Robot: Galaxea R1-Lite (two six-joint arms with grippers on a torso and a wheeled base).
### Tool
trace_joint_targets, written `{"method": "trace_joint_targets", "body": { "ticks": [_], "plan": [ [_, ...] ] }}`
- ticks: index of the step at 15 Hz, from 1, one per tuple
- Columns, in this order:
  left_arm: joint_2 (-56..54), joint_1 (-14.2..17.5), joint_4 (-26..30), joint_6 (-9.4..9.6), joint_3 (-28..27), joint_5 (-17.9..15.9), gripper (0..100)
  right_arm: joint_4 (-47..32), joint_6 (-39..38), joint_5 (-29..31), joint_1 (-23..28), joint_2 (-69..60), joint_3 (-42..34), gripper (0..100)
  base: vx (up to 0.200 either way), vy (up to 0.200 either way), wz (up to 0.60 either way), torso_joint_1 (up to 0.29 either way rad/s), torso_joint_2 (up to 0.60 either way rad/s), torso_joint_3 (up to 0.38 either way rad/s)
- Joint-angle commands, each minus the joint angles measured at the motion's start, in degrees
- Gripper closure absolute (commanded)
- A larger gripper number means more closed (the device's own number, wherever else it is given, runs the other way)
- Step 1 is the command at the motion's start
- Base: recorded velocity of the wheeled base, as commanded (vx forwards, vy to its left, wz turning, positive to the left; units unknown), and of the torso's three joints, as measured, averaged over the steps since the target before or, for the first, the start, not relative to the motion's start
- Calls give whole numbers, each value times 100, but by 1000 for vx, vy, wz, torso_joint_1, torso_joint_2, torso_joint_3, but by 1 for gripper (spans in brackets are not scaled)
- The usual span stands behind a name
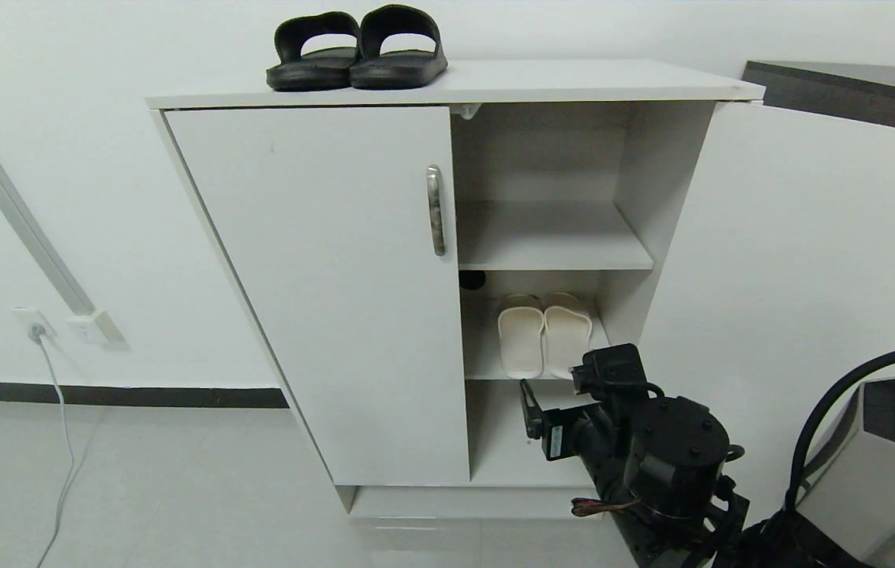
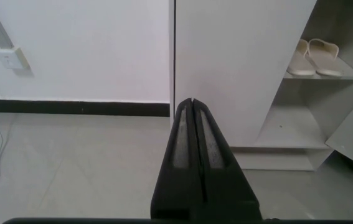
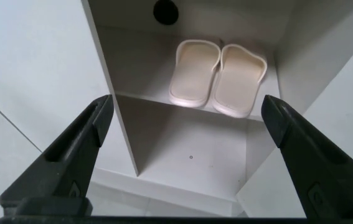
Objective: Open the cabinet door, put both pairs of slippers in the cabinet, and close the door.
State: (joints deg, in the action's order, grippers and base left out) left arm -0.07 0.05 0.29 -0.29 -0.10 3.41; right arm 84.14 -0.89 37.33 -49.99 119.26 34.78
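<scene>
Right gripper (image 3: 187, 104), low in the frame before the open compartment, held its fingers wide apart; the left gripper (image 2: 193, 109) had its fingers pressed together. White slippers (image 1: 544, 335) lay on the middle shelf. Black slippers (image 1: 357, 51) sat upper left on the cabinet (image 1: 574, 79) top, near its front edge, where a clumsy grab could push them off. The open door (image 1: 810, 276) at right crowded the arm, though the upper shelf (image 1: 550, 237) offered room.
</scene>
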Motion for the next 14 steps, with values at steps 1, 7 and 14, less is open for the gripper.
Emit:
{"method": "trace_joint_targets", "body": {
  "ticks": [1, 7, 14],
  "plan": [
    [7, 4, -3, 3, 1, 1, 100, 24, 10, 3, -2, 115, 2, 0, 0, 0, 0, 0, 0, 0],
    [7, 4, -3, -6, 1, 1, 100, 32, 10, 3, -2, 115, 2, 0, 0, 0, 0, 0, 0, 0],
    [7, 4, -3, -23, 1, 1, 100, 129, 10, 3, 16, 168, 11, 0, 0, 200, 0, 2, 2, 2]
  ]
}}
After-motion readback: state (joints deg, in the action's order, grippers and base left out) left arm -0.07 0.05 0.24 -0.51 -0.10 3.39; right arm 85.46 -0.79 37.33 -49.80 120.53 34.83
